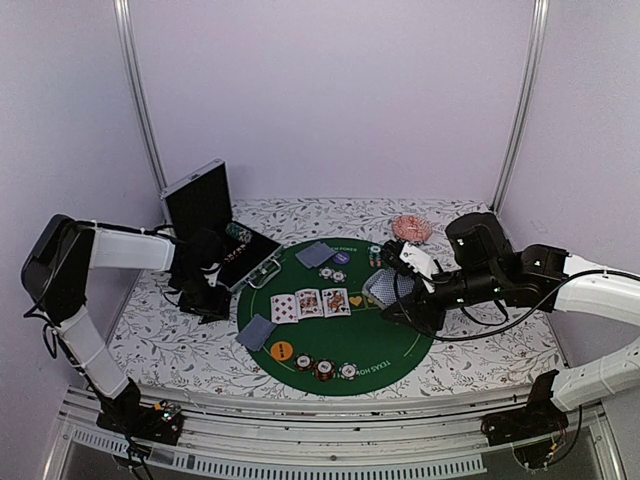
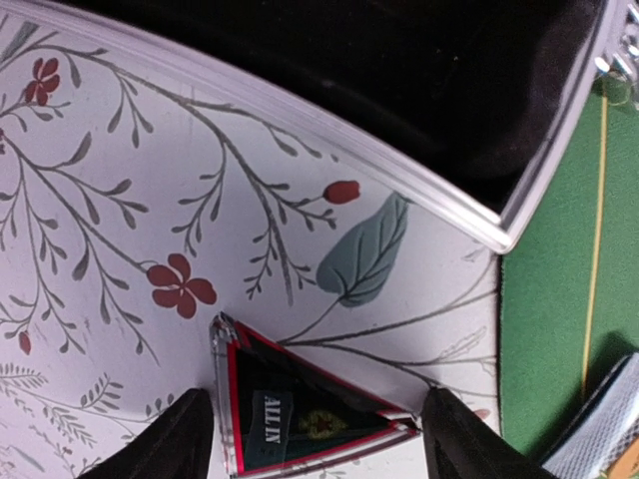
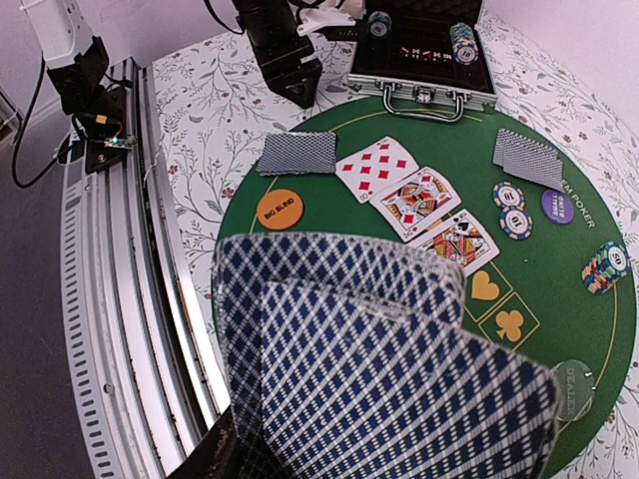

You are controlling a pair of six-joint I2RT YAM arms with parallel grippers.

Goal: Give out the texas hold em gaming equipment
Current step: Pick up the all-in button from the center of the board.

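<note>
Fanned cards (image 3: pixel 379 369) show blue-diamond backs, seemingly gripped below.

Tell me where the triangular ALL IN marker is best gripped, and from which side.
Come from above and pinch the marker across its thin edges: it lies flat on the tablecloth, so only its rim offers hold. The left gripper straddles it.

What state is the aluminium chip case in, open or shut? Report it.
Open. The case has its lid raised upright behind the tray, and chips stand uncovered inside it.
</note>
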